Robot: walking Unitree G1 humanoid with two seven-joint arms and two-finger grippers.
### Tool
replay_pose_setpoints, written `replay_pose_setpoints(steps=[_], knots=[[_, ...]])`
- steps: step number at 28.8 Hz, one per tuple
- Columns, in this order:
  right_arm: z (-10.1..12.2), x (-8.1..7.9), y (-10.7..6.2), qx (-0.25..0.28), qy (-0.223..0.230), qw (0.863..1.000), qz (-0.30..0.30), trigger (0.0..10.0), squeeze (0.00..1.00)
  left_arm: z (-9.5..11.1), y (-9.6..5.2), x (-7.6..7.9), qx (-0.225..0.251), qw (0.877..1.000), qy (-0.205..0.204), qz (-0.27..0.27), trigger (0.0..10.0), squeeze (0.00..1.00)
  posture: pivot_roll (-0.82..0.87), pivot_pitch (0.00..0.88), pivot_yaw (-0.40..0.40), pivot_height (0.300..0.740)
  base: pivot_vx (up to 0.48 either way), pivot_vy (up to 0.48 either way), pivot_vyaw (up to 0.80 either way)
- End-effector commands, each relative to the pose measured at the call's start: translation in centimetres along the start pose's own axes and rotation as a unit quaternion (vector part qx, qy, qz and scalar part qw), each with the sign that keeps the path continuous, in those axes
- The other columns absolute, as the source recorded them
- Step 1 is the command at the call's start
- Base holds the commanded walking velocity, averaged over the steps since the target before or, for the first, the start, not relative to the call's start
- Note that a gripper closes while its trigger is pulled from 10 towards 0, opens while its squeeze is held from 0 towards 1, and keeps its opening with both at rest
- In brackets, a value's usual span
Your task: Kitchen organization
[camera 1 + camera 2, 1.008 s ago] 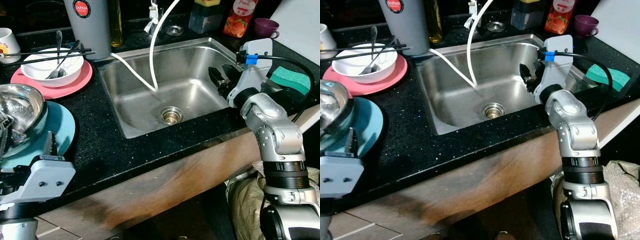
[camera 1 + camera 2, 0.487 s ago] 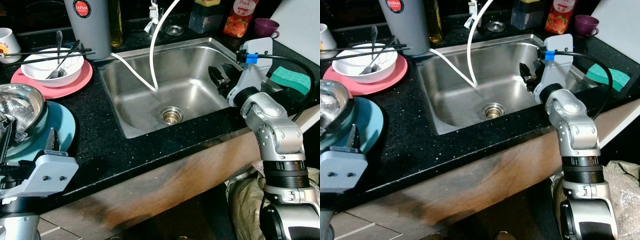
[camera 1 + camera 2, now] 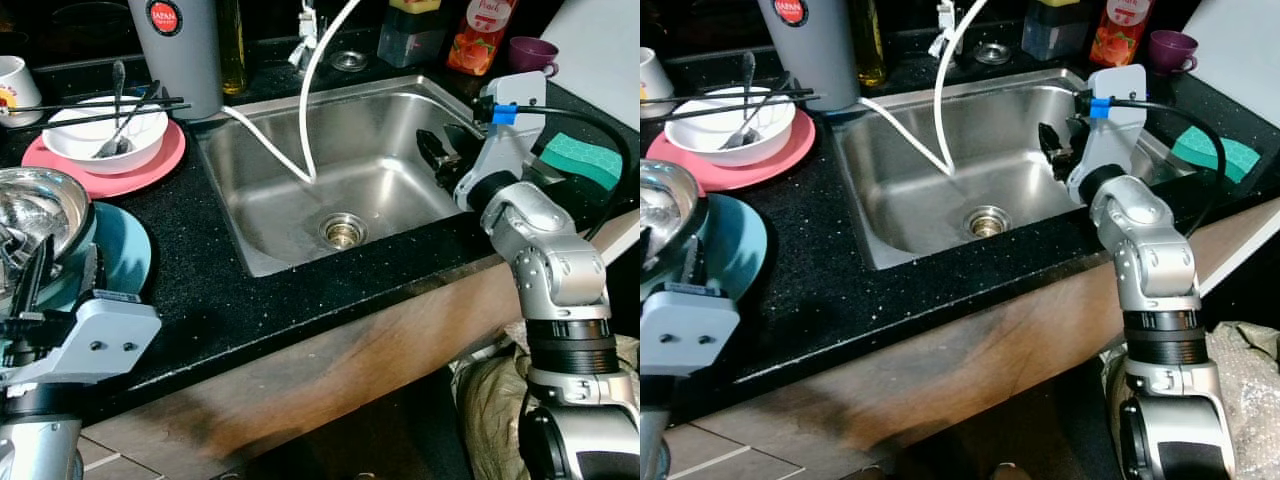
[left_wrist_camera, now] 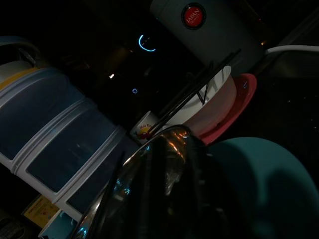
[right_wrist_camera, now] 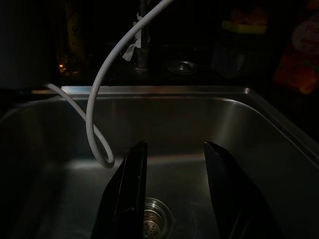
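A shiny steel bowl (image 3: pixel 35 215) rests on a teal plate (image 3: pixel 125 250) at the counter's near left. My left gripper (image 3: pixel 65 280) is open right at the bowl's near rim, one finger over the rim; the left wrist view has the bowl (image 4: pixel 149 169) close up in the dark. Behind it a white bowl (image 3: pixel 85 135) holding a spoon and chopsticks sits on a pink plate (image 3: pixel 150 165). My right gripper (image 3: pixel 437 157) hangs open over the right side of the steel sink (image 3: pixel 380 130), with nothing between its fingers (image 5: pixel 127 194).
A white hose (image 3: pixel 305 110) loops into the sink above the drain (image 3: pixel 342 230). A grey tumbler (image 3: pixel 180 50), a mug (image 3: pixel 15 85), bottles and a purple cup (image 3: pixel 533 53) line the back. A green sponge (image 3: pixel 580 158) lies right of the sink.
My left gripper has barely moved at the steel bowl's rim. The right arm has stayed where it was.
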State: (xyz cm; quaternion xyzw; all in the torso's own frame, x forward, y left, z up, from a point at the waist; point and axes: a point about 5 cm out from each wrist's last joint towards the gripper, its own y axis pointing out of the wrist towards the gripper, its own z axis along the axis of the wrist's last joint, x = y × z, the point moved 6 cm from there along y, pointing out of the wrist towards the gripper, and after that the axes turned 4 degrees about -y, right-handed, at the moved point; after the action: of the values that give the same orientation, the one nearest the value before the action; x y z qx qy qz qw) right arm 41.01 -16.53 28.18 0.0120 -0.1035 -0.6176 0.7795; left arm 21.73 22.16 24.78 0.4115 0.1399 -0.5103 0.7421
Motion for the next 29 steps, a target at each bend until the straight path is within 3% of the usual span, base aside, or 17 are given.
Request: replay_pose_setpoints(steps=[1, 3, 4, 5, 7, 8, 9, 10, 14, 15, 29], knots=[[0.3, 0.3, 0.1, 0.006, -0.005, 1.0, -0.005, 10.0, 0.0, -0.3, -0.1, 0.4, -0.007, 1.0, 0.005, -0.013, 2.5, 0.0, 0.05, 0.085, -0.069, 0.74, 0.0, 0.0, 0.0], [0.4, 0.3, 0.1, 0.006, -0.006, 1.0, -0.005, 10.0, 0.0, -0.2, -0.1, 0.4, -0.006, 1.0, 0.004, -0.013, 2.4, 0.0, 0.05, 0.085, -0.069, 0.74, 0.0, 0.0, 0.0], [0.4, 0.3, 0.1, 0.007, -0.006, 1.0, -0.004, 10.0, 0.0, -0.2, 0.0, 0.4, -0.005, 1.0, 0.003, -0.012, 9.3, 0.0, 0.05, 0.081, -0.07, 0.74, 0.0, 0.0, 0.0], [0.4, 0.3, 0.2, 0.007, -0.007, 1.0, -0.004, 10.0, 0.0, -0.1, 0.1, 0.4, -0.004, 1.0, 0.003, -0.011, 9.4, 0.0, 0.05, 0.081, -0.07, 0.74, 0.0, 0.0, 0.0], [0.5, 0.3, 0.2, 0.008, -0.007, 1.0, -0.004, 10.0, 0.0, -0.1, 0.1, 0.4, -0.004, 1.0, 0.002, -0.01, 9.2, 0.0, 0.05, 0.081, -0.07, 0.74, 0.0, 0.0, 0.0], [0.6, 0.2, 0.2, 0.009, -0.008, 1.0, -0.003, 10.0, 0.0, 0.0, 0.2, 0.4, -0.002, 1.0, 0.0, -0.01, 5.4, 0.0, 0.05, 0.081, -0.07, 0.74, 0.0, 0.0, 0.0], [0.6, 0.2, 0.2, 0.009, -0.008, 1.0, -0.003, 10.0, 0.0, 0.0, 0.2, 0.4, -0.002, 1.0, 0.0, -0.01, 5.4, 0.0, 0.05, 0.081, -0.07, 0.74, 0.0, 0.0, 0.0], [0.6, 0.2, 0.2, 0.01, -0.008, 1.0, -0.003, 10.0, 0.0, 0.1, 0.2, 0.4, -0.001, 1.0, -0.001, -0.009, 4.1, 0.0, 0.05, 0.075, -0.072, 0.74, 0.0, 0.0, 0.0], [0.7, 0.3, 0.3, 0.01, -0.009, 1.0, -0.002, 10.0, 0.0, 0.2, 0.4, 0.4, 0.001, 1.0, -0.003, -0.008, 3.8, 0.0, 0.05, 0.076, -0.074, 0.74, 0.0, 0.0, 0.0], [0.7, 0.3, 0.3, 0.011, -0.01, 1.0, -0.002, 10.0, 0.0, 0.4, 0.5, 0.3, 0.004, 1.0, -0.006, -0.006, 0.0, 0.0, 0.05, 0.076, -0.074, 0.74, 0.0, 0.0, 0.0], [1.0, 0.4, 0.5, 0.014, -0.013, 1.0, -0.001, 10.0, 0.0, 2.4, 1.7, 0.4, 0.039, 0.999, -0.022, 0.001, 0.0, 0.0, 0.04, 0.083, -0.078, 0.74, 0.0, 0.0, 0.0]])
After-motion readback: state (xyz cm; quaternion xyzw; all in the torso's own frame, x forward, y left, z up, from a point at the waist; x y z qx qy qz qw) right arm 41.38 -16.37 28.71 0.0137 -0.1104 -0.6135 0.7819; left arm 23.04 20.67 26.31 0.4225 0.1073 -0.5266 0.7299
